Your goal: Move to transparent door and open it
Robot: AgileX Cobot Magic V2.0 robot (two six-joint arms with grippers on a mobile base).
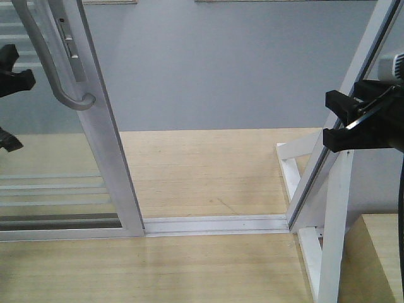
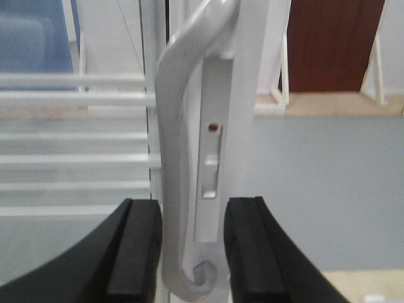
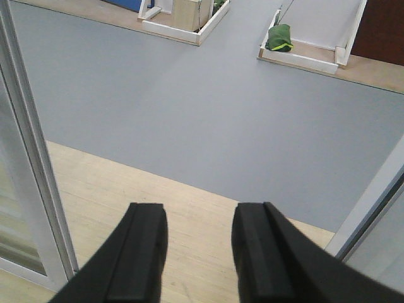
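Observation:
The transparent door (image 1: 104,139) stands at the left, its white frame edge facing a wide gap in the doorway. Its curved grey handle (image 1: 44,57) and lock plate (image 1: 68,44) are at the upper left. My left gripper (image 1: 7,104) is at the left edge beside the handle. In the left wrist view the handle (image 2: 180,158) and lock plate (image 2: 211,177) run down between the open fingers of the left gripper (image 2: 192,214); I cannot tell whether they touch. My right gripper (image 1: 328,118) hangs open and holds nothing; in its wrist view the right gripper (image 3: 199,218) is over wooden floor.
A white floor track (image 1: 214,224) crosses the gap. At the right lean a handle-less glass panel (image 1: 353,95) and a white brace post (image 1: 331,233), with a wooden block (image 1: 379,259) at the corner. Beyond lies grey floor (image 3: 208,107) with white-framed pens (image 3: 183,28).

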